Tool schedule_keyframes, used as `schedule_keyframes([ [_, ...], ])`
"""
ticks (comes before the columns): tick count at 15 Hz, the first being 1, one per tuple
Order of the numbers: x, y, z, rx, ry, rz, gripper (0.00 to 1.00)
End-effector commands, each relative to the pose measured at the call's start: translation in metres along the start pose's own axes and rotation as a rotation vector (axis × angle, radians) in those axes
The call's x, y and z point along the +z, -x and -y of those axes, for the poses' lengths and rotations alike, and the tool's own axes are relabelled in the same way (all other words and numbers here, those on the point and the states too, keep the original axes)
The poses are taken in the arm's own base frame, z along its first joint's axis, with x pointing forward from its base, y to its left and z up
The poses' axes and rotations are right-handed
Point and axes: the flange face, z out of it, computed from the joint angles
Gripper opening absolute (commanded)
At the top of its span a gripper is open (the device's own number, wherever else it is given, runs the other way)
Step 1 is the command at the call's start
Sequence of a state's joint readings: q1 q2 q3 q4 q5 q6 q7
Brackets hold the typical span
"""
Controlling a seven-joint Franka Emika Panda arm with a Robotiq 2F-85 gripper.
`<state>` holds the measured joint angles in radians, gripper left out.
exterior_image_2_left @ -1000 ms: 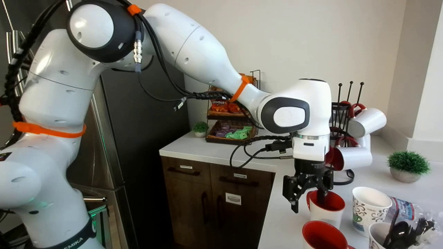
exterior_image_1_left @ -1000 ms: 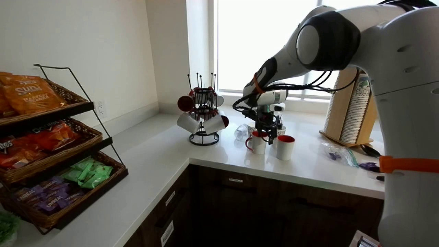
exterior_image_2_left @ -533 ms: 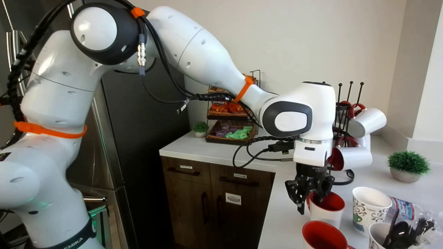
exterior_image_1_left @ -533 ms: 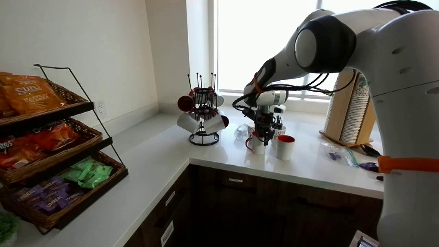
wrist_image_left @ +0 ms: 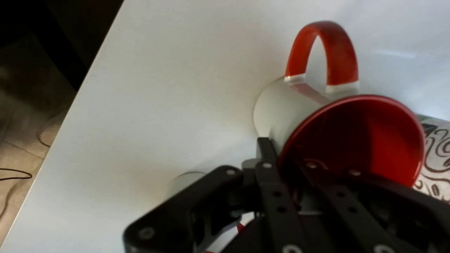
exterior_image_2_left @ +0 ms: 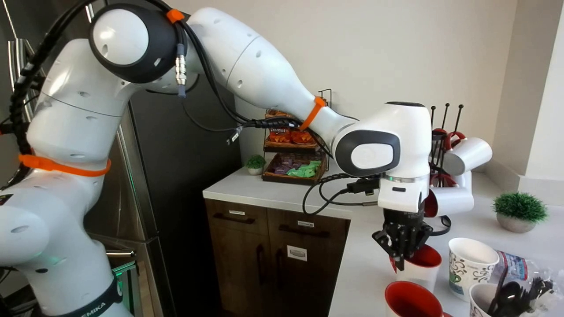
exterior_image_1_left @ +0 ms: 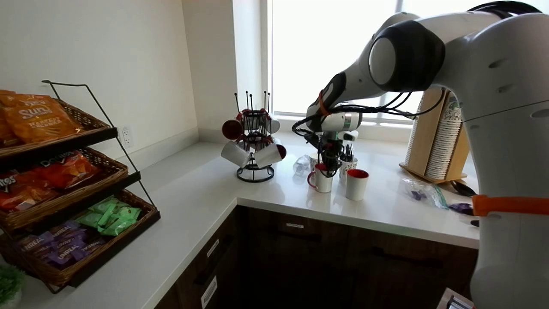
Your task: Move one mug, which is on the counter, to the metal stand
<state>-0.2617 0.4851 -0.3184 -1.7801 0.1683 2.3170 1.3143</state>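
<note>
Gripper (wrist_image_left: 284, 154) nearly closed on mug (wrist_image_left: 339, 128), at rim

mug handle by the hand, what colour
The handle is red, white at both ends; clearest in the wrist view.

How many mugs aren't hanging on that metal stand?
2: the held mug has its rim pinched in the gripper; the second mug stands beside it on the counter. Others could be hidden behind the arm.
</note>
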Motion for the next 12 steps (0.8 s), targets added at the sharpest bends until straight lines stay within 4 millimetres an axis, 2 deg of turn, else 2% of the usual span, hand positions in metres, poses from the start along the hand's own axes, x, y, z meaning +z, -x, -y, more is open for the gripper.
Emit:
schedule_keyframes([
  [1,-0.006,0.001,-0.005,0.004,-0.001,0.026,0.02],
  [4,-0.045,0.003,-0.018,-0.034,0.072,0.110,0.02],
  [6,-0.065,0.008,-0.036,-0.081,0.182,0.165,0.02],
  [9,-0.095,0.019,-0.055,-0.027,0.358,0.220,0.02],
  [12,-0.136,0.040,-0.054,0.044,0.489,0.295,0.02],
])
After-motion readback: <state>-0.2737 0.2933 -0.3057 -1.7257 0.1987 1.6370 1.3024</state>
